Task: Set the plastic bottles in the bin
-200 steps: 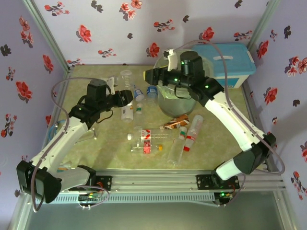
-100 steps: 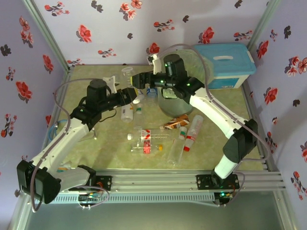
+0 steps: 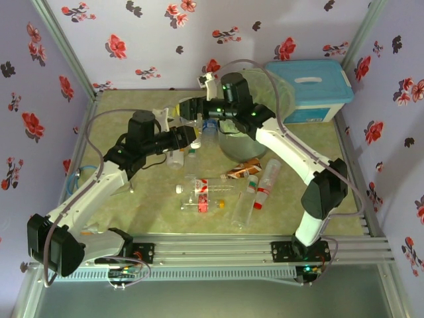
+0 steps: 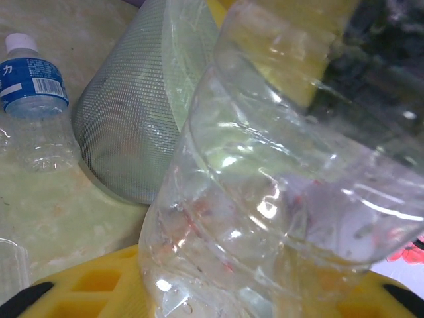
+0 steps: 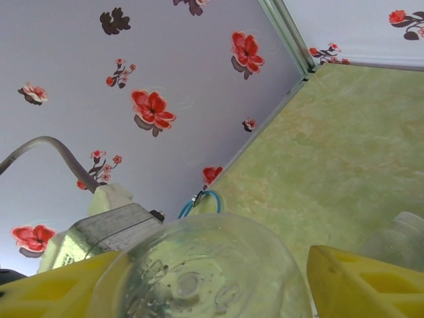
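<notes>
The left gripper (image 3: 191,136) is clamped on a clear bottle (image 4: 265,199) near the bin (image 4: 126,132), and the right gripper (image 3: 181,106) straddles the same bottle (image 5: 199,278), gripped or not I cannot tell, so the two, working this close, could collide and knock the bottle loose.

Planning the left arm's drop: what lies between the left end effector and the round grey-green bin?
In the top view, a small clear blue-labelled plastic bottle sits between them.

The bottle (image 4: 278,185) in my left gripper (image 3: 192,137) is left of the bin (image 3: 235,147). The box (image 3: 311,89) stands behind the bin, loose bottles (image 3: 260,189) before it.
</notes>
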You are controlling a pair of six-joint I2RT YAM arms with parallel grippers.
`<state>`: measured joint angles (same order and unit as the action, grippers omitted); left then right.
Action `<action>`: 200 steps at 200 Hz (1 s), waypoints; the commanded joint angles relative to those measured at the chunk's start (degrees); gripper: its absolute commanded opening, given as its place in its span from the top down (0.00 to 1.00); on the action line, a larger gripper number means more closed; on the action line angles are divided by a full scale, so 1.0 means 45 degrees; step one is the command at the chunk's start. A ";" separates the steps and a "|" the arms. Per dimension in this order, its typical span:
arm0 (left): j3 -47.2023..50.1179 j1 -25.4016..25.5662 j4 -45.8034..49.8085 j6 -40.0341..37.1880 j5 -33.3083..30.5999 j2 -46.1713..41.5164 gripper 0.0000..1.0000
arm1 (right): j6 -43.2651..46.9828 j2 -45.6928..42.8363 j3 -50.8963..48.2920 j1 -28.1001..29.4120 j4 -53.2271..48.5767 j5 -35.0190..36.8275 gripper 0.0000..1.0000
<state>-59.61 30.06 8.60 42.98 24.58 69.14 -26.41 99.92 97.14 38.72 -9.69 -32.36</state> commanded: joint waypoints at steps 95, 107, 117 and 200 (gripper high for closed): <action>0.0262 -0.0169 0.0519 -0.0838 -0.0809 -0.1101 0.13 | 0.0855 -0.0961 0.1182 -0.1077 -0.0949 0.1603 0.49; 0.0426 -0.0230 0.0886 -0.1045 -0.1138 -0.1344 0.11 | 0.0831 -0.1189 0.1292 -0.1524 -0.0954 0.1855 0.49; 0.0593 -0.0251 0.1206 -0.1172 -0.1458 -0.1509 0.10 | 0.0784 -0.1410 0.1294 -0.1900 -0.0946 0.2193 0.49; 0.1275 -0.0276 0.3047 -0.1808 -0.4119 -0.1446 0.09 | 0.0556 -0.1314 0.0703 -0.4511 -0.0904 0.3268 0.49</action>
<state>-54.35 29.23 18.79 37.67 11.81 62.28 -24.25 91.68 100.66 20.05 -13.13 -20.40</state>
